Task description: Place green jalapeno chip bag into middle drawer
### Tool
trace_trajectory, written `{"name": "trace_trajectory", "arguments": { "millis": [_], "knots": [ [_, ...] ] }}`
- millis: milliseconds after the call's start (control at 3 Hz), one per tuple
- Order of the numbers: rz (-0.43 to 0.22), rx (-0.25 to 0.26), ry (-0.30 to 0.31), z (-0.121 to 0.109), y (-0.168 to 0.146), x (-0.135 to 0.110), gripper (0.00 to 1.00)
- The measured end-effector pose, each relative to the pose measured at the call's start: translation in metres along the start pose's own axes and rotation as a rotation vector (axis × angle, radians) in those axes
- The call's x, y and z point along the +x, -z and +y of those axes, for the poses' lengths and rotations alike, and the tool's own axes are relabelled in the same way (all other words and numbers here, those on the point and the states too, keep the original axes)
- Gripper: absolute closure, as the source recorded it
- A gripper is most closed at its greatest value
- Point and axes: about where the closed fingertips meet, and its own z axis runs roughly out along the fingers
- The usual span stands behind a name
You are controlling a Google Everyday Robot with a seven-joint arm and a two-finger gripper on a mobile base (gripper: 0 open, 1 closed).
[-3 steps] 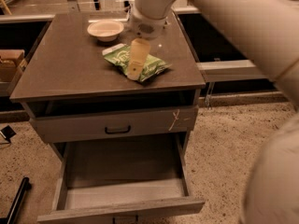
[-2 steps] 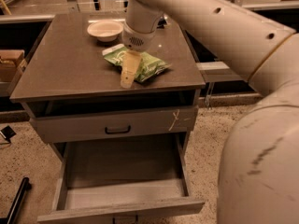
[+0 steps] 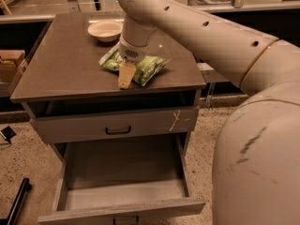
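The green jalapeno chip bag [image 3: 149,66] lies flat on the brown cabinet top [image 3: 65,64], right of its middle. My gripper [image 3: 125,77] hangs from the big cream arm and sits over the bag's front left edge, close to the cabinet top. The middle drawer [image 3: 123,165] is pulled far out below, deep, with tall grey walls and a bare pale floor. Nothing lies in it.
A pale bowl [image 3: 105,30] stands at the back of the cabinet top, behind the bag. The shallower drawer [image 3: 140,123] with a black handle and a pale scratch is closed above the open one. A cardboard box [image 3: 10,63] sits at the left. My arm fills the right side.
My gripper has moved left and toward the front of the cabinet top, from above the bag's middle to its front left edge. The bag has shifted a little.
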Motion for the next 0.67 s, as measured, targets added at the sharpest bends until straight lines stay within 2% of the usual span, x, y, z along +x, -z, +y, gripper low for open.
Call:
{"name": "trace_trajectory", "arguments": {
  "millis": [333, 667],
  "knots": [
    [-0.078, -0.014, 0.017, 0.005, -0.002, -0.009, 0.65],
    [-0.22, -0.043, 0.05, 0.011, 0.009, -0.023, 0.88]
  ]
}}
